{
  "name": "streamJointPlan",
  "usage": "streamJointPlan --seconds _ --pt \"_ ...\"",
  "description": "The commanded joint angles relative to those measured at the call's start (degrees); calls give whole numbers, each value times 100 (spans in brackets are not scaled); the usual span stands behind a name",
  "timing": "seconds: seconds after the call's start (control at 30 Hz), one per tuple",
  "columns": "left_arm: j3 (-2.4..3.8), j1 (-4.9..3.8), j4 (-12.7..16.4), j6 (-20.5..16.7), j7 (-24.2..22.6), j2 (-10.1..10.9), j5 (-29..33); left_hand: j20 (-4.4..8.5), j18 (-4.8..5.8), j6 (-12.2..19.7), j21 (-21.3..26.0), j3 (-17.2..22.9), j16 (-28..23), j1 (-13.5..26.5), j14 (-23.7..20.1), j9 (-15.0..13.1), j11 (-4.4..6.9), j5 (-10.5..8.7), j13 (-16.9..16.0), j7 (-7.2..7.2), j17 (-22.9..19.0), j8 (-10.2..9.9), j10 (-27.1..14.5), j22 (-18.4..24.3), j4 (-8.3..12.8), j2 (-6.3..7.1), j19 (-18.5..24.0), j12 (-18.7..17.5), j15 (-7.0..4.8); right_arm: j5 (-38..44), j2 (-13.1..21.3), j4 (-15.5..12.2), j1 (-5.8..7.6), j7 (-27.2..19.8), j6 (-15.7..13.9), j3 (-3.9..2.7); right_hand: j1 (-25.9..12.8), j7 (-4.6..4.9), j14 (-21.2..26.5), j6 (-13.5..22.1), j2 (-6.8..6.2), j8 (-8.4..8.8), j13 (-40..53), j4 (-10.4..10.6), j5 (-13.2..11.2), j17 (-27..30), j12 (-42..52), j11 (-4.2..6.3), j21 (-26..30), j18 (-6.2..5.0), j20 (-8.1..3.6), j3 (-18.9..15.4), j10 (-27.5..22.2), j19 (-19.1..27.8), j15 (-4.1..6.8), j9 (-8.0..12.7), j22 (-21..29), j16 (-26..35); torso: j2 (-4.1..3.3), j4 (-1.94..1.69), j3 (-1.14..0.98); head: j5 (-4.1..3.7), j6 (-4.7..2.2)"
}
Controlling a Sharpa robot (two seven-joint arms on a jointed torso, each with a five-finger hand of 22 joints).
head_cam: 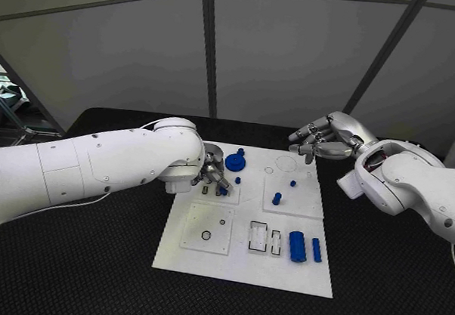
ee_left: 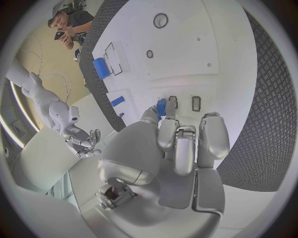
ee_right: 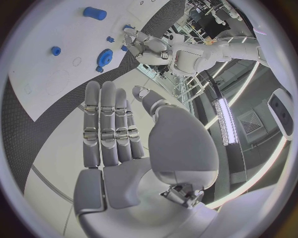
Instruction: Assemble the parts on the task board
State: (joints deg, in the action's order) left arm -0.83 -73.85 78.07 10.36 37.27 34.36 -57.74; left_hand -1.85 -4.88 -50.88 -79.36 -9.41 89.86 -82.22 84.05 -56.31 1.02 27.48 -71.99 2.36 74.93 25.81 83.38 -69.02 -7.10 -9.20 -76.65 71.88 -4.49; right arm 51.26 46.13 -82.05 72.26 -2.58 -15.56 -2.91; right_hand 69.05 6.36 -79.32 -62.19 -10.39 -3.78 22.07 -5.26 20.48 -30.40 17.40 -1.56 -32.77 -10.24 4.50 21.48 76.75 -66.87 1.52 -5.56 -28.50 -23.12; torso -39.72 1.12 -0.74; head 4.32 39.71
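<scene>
The white task board [head_cam: 241, 261] lies mid-table. My left hand [head_cam: 212, 177] hovers low over its far left block and pinches a small blue part [ee_left: 161, 106] between thumb and fingertip, just beside two dark rectangular slots [ee_left: 196, 103]. A blue gear-like part [head_cam: 235, 160] stands just beyond that hand. My right hand [head_cam: 323, 141] is raised above the board's far right corner, fingers [ee_right: 109, 124] stretched out straight with nothing in them. A blue cylinder [head_cam: 297, 246] and a thin blue bar [head_cam: 317, 249] lie on the board's near right area.
Small blue pegs [head_cam: 277, 198] stand in the far right block, with another [head_cam: 293, 183] near it. A near left block carries a round hole [head_cam: 206, 235]. Black textured table [head_cam: 85, 264] surrounds the board on all sides.
</scene>
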Motion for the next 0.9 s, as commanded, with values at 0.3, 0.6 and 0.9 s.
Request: streamJointPlan --seconds 0.3,0.6,0.9 --pt "11 -3 366 -633 -78 347 514 -25 36 -164 40 2344 14 578 595 -616 26 -39 -1369 40 1507 -277 245 -108 506 591 -13 974 16 43 3 63 12 22 121 -5 -42 8 69 54 14 15 10 -36 32 -25 -47 -19 53 -9 21 25 -74 16 -1 11 15 58 -4 -15 -4 -3 -27" --pt "12 26 628 -946 -92 522 33 -22 44 -225 37 2874 14 915 595 -789 33 -80 -1357 26 1507 -333 243 -156 609 765 -44 928 3 105 6 69 12 -28 -3 -5 -54 15 88 60 17 13 11 -37 30 -34 -58 -27 67 -7 26 28 -91 28 -9 13 19 77 -3 -13 -2 25 -25" --pt "10 126 714 -1048 -25 542 -546 -15 49 -247 30 3030 14 1009 595 -850 39 -99 -1354 21 1507 -353 244 -185 659 811 -66 913 -4 293 15 74 12 -40 -98 -4 -67 17 93 62 16 13 11 -33 28 -38 -62 -31 73 -7 29 24 -95 31 -12 14 21 84 -3 1 1 64 -11"
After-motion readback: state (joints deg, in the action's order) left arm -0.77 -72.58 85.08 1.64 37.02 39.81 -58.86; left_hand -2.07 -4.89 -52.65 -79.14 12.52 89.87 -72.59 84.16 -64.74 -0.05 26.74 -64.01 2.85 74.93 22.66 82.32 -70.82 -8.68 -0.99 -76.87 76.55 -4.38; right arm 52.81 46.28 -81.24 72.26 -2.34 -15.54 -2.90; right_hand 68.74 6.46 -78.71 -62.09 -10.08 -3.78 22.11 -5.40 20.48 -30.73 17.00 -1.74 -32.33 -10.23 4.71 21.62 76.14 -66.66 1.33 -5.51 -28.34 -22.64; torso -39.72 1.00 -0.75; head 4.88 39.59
